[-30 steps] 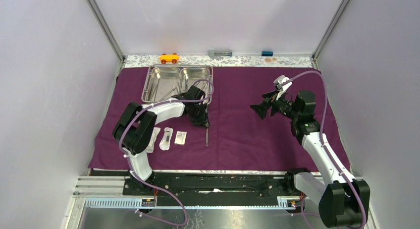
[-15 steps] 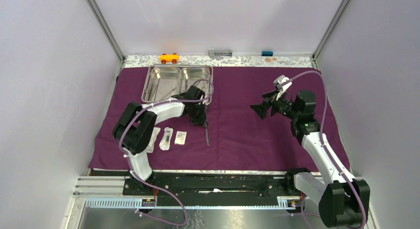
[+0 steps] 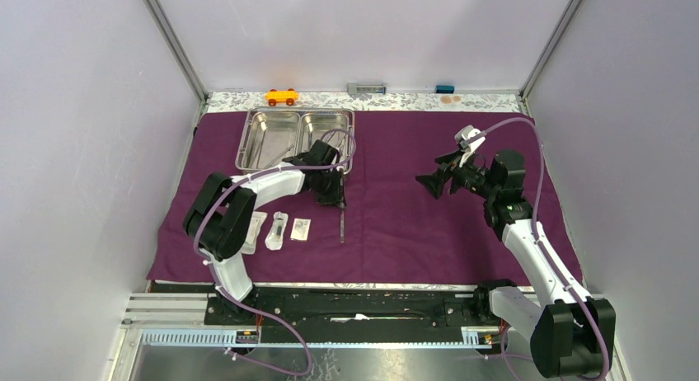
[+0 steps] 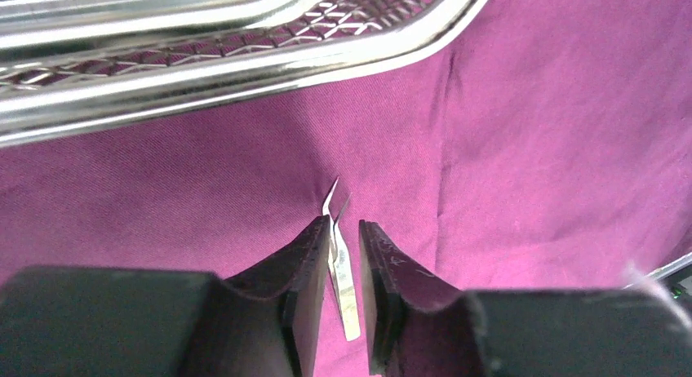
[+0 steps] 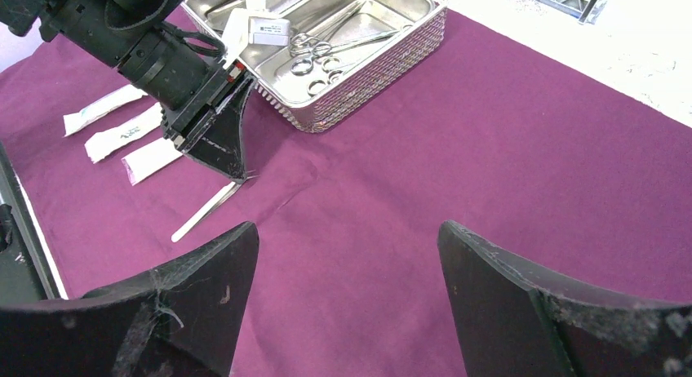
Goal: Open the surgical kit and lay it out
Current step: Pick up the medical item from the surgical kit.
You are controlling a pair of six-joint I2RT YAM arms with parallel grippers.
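Spanning the table, purple cloth lies between walls.

Seen from overhead, the 12 o'clock end of the tweezers is covered by the left gripper, and the 5 o'clock corner of the tray is hidden by the left arm. Whether the tweezers are pinched by the jaws cannot be told. The print on the packets cannot be read. The right gripper is cut off by the bottom edge of its wrist view.
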